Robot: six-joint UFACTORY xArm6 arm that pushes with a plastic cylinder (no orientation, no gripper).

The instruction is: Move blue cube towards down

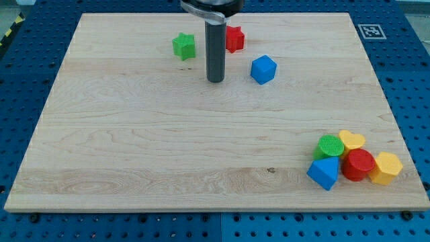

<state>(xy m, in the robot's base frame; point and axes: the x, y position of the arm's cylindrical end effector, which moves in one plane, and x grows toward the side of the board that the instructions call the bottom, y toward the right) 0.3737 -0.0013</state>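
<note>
My tip rests on the wooden board, near the view's top and a little left of centre. It is a plain rod with no claw, so there is nothing to open, clench or hold; it can only push.

The blue cube sits just to the view's right of the tip, slightly higher in the view, with a clear strip of board between them. A red block lies just above and to the right of the rod, partly hidden behind it. A green star-shaped block lies to the upper left.

To send the cube down, I judge the tip should first travel round to the cube's upper side, passing between it and the red block without nudging either. From here a straight push would only drive the cube rightwards. Once above it, the tip should line up with the cube's middle, since an off-centre push would likely spin it or let it slip aside. A slow, steady stroke downward suits best.

The way below is open. The cluster of blocks at the lower right stands well apart.
</note>
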